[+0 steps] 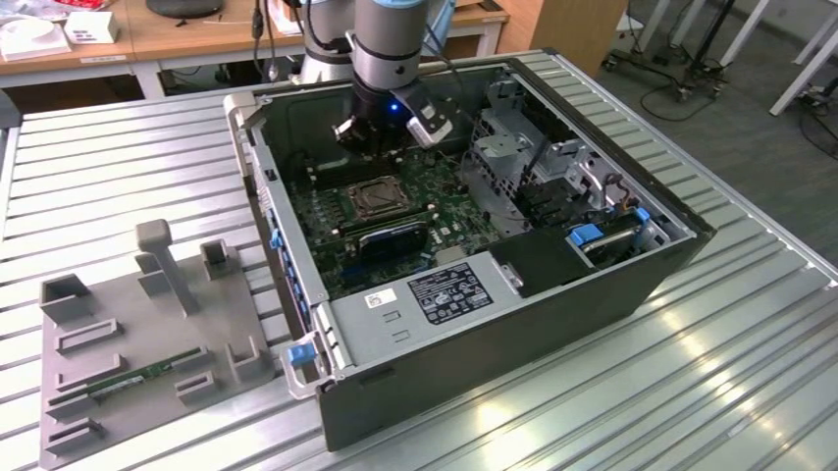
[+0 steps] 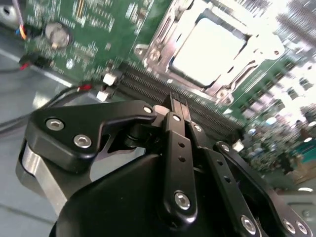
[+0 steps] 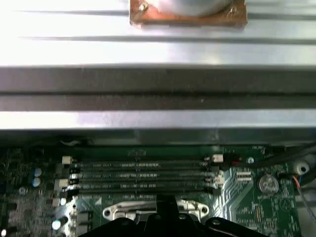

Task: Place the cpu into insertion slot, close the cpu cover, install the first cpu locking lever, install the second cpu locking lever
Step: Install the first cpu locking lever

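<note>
The cpu (image 2: 207,52) lies flat in the insertion slot (image 1: 373,199) on the green motherboard (image 2: 98,24), its pale face very bright. The silver cpu cover (image 2: 160,42) lies down around it, framing the chip through its window. I cannot make out how the locking levers stand. My gripper (image 2: 175,101) hovers beside the socket, over the black memory slots (image 3: 143,173), with its fingers pressed together and nothing between them. In the exterior view the gripper (image 1: 380,147) hangs inside the open computer case, just behind the socket.
A black block (image 1: 392,240) sits in front of the socket, a metal drive cage (image 1: 524,157) on the exterior view's right, a power supply (image 1: 439,289) at the front. Red and black cables (image 2: 74,89) run near the gripper. A grey fixture (image 1: 144,343) stands outside the case.
</note>
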Robot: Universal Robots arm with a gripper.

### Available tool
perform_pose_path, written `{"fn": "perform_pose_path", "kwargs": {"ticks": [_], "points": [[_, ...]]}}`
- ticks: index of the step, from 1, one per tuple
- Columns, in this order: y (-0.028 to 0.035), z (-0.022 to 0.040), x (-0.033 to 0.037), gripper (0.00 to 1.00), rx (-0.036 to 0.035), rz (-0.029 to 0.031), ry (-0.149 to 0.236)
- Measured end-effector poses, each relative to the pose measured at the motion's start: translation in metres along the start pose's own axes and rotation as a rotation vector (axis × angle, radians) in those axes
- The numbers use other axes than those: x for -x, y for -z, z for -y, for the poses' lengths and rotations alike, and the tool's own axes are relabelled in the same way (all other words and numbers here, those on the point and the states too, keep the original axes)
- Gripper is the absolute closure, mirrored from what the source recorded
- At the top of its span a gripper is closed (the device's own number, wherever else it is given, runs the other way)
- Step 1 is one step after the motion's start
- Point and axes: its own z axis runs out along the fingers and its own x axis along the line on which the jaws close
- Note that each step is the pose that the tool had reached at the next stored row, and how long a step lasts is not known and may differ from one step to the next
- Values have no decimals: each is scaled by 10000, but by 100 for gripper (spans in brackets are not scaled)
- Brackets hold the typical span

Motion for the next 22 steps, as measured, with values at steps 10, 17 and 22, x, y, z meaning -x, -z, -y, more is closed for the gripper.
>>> {"fn": "perform_pose_path", "kwargs": {"ticks": [10,17,22], "points": [[0,0,0,89,-1811,21,76],[-1,0,-9,89,-1921,23,79],[2,18,-37,89,-1926,22,83]]}}
